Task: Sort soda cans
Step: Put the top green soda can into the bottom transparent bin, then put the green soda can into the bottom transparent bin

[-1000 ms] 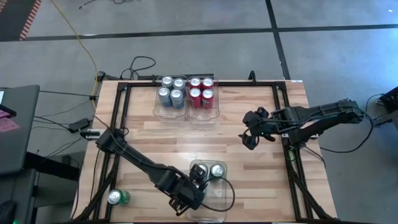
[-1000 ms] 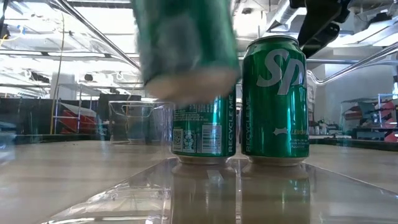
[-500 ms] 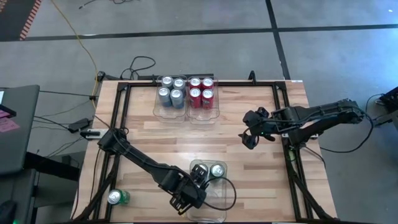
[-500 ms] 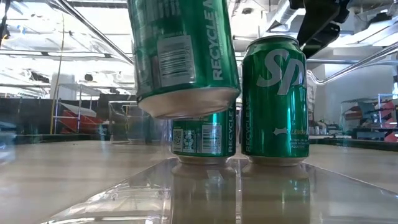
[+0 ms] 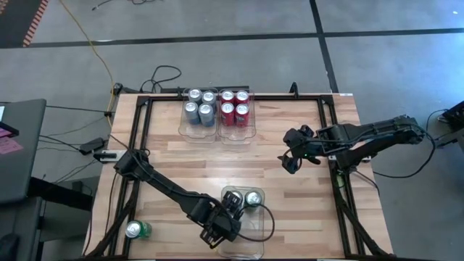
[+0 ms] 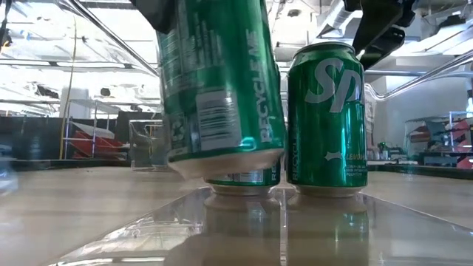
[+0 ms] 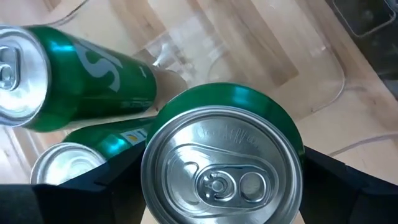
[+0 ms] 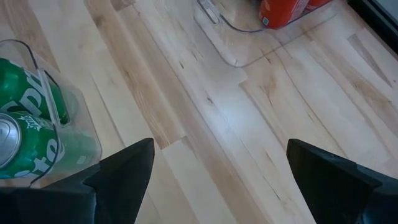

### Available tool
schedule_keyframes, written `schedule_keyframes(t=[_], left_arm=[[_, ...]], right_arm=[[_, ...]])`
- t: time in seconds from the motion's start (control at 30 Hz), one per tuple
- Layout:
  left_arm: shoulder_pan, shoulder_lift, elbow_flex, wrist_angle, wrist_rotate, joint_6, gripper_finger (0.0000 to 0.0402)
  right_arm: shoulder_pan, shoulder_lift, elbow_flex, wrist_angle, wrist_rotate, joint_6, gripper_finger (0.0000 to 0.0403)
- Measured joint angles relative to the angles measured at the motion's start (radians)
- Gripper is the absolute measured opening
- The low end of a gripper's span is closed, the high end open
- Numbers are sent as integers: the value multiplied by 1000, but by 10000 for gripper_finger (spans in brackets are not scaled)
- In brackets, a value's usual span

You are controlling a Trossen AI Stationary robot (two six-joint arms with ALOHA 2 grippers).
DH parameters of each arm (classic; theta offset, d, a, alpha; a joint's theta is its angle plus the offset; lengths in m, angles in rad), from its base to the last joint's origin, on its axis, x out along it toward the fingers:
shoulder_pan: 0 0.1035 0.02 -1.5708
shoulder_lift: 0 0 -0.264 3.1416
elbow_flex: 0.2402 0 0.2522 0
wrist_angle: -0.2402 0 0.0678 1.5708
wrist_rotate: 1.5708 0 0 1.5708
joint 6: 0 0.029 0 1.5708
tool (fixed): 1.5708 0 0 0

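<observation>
My left gripper (image 5: 221, 221) is shut on a green soda can (image 6: 218, 81) over the clear bin (image 5: 252, 245) at the table's near edge. Two more green cans (image 5: 233, 197) (image 5: 253, 199) stand upright in that bin's far end. A further green can (image 5: 136, 230) lies on the table at the near left. Silver-blue cans (image 5: 199, 109) and red cans (image 5: 234, 107) stand in two clear bins at the far edge. My right gripper (image 5: 290, 158) hangs open above the table's right half, with nothing between its fingers. My left gripper pinches the green can's upper wall, just under the rim (image 7: 287, 134), between its two fingers, one on each side. The fingers come from above, slanting down. The can hangs top up and slightly tilted, its bottom (image 6: 222, 164) just above the bin's floor.
The standing green cans (image 6: 325, 118) are close beside the held one. Black frame rails (image 5: 138, 145) run along the table's left, right and far sides. Bare wood lies between the near bin and the far bins.
My left gripper has gone down with the green can. The can's bottom has sunk from above the standing cans' middles to near the bin's floor, and the can has tipped slightly.
</observation>
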Motion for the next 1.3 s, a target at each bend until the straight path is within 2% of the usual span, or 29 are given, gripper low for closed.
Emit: schedule_keyframes(t=[0.37,0.7,0.83,1.0,1.1,1.17,1.3], left_arm=[[11,0,0,-15,24,-87,348],[23,-2,1,-20,17,-105,354],[18,-2,54,-127,8,-170,354],[-31,-9,137,-252,-77,-255,354],[-71,-38,180,-354,-170,-322,354],[-97,-72,182,-427,-247,-421,354],[-154,-126,182,-556,-312,-692,354]], right_arm=[[10,0,0,19,1,5,384],[71,20,0,32,5,26,384],[93,30,0,37,19,40,384],[122,32,0,43,95,76,384],[151,32,0,66,128,84,384],[173,32,0,81,138,90,384],[227,32,0,103,152,95,384]])
